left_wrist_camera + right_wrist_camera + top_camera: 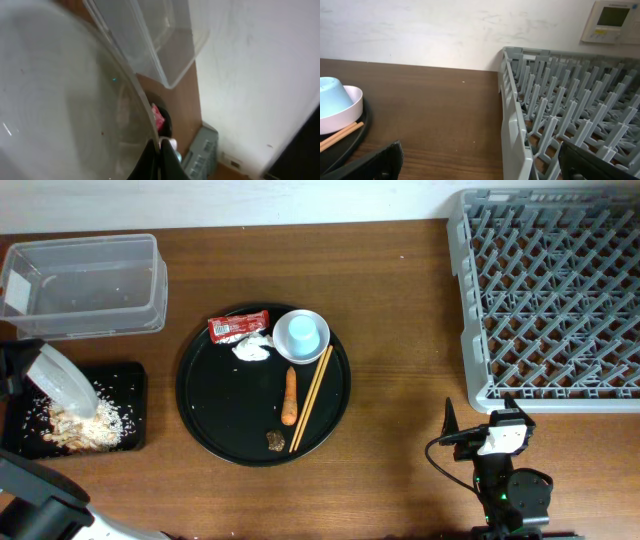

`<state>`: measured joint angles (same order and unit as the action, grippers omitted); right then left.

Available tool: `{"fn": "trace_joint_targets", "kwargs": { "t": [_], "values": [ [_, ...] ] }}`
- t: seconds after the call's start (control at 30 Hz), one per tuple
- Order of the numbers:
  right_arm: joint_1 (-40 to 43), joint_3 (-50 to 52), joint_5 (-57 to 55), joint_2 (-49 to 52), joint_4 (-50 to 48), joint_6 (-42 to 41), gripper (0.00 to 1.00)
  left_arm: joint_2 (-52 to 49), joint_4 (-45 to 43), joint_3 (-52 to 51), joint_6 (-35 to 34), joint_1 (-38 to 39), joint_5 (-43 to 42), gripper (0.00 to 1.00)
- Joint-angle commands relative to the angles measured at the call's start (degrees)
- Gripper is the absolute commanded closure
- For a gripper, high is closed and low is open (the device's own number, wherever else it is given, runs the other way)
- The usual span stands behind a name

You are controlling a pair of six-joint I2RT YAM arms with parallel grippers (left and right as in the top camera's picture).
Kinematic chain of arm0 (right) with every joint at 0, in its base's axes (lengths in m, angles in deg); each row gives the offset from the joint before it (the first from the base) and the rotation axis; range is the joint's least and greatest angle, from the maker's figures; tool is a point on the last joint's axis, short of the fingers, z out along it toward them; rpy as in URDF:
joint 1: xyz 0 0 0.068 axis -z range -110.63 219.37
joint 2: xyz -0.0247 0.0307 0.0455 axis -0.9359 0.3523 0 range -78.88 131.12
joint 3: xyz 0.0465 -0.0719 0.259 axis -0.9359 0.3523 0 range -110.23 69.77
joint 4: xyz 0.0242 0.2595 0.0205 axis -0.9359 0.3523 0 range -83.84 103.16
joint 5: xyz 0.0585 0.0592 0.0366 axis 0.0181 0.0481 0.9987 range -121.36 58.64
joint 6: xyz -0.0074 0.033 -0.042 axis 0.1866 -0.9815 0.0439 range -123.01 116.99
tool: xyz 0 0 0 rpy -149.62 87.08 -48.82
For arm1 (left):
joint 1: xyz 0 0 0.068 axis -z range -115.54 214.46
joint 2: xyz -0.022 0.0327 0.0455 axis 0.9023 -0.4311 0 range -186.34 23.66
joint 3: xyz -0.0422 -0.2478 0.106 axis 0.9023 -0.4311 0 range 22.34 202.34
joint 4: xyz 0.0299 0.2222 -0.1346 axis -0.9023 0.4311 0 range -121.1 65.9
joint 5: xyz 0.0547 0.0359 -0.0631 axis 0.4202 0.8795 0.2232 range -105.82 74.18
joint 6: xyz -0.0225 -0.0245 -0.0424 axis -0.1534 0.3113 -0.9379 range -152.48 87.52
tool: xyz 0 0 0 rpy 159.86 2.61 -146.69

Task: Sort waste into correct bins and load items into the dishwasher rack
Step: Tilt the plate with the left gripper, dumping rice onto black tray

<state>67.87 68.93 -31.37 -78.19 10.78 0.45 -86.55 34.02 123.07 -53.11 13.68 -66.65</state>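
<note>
Plate [65, 380]: one, tilted over the black tray [135, 380], lower left, clamped by left fingers [150, 162].
Rice scraps [95, 428]: one pile in that tray.
Round tray [225, 400], centre: one carrot [290, 395], lump [275, 440], sachet [238, 327], tissue [252, 347]; one cup [302, 333] in one dish [305, 361]; two chopsticks [312, 400].
Clear tub [85, 285]: one, upper left.
Rack [550, 290]: one, upper right.
Right fingers [380, 162]: two, spread apart.

We tag this as an indoor lab-style room staged as a kitchen. We see a wooden table [400, 380] against a plain white wall [420, 25], a wall control panel [612, 20], a grey dishwasher rack [550, 290].
</note>
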Motion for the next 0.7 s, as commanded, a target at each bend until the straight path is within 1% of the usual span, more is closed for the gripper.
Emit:
{"fn": "trace_joint_targets", "kwargs": {
  "t": [0.0, 0.1, 0.2, 0.27, 0.33, 0.4, 0.5, 0.57, 0.6, 0.67],
  "values": [
    [-0.4, 0.5, -0.5, -0.5, 0.1, 0.1, 0.02, 1.5, -3.0, 0.6, 2.1, -0.3, -3.9, 0.99],
    [-0.4, 0.5, -0.5, -0.5, 0.1, 0.1, 0.02, 1.5, -2.0, 0.6, 1.9, -0.3, -6.5, 0.99],
    [-0.4, 0.5, -0.5, -0.5, 0.1, 0.1, 0.02, 1.4, -2.9, 0.5, 1.9, -0.3, -4.8, 0.99],
    [-0.4, 0.5, -0.5, -0.5, 0.1, 0.1, 0.02, 1.4, -1.2, 0.5, 2.2, -0.4, -9.2, 0.99],
    [-0.4, 0.5, -0.5, -0.5, 0.1, 0.1, 0.02, 1.4, -2.7, 0.5, 2.3, -0.3, -9.5, 0.99],
    [-0.4, 0.5, -0.5, -0.5, 0.1, 0.1, 0.02, 1.4, -1.2, 0.5, 2.3, -0.3, -11.4, 0.99],
    [-0.4, 0.5, -0.5, -0.5, 0.1, 0.1, 0.02, 1.4, -2.3, 0.5, 2.3, -0.3, -8.5, 0.99],
    [-0.4, 0.5, -0.5, -0.5, 0.1, 0.1, 0.02, 1.4, 0.1, 0.5, 2.6, -0.4, -10.3, 0.99],
    [-0.4, 0.5, -0.5, -0.5, 0.1, 0.1, 0.02, 1.4, -0.5, 0.5, 3.3, -0.4, -10.9, 0.99],
    [-0.4, 0.5, -0.5, -0.5, 0.1, 0.1, 0.02, 1.4, -2.1, 0.5, 3.2, -0.2, -6.7, 0.99]
  ]
}}
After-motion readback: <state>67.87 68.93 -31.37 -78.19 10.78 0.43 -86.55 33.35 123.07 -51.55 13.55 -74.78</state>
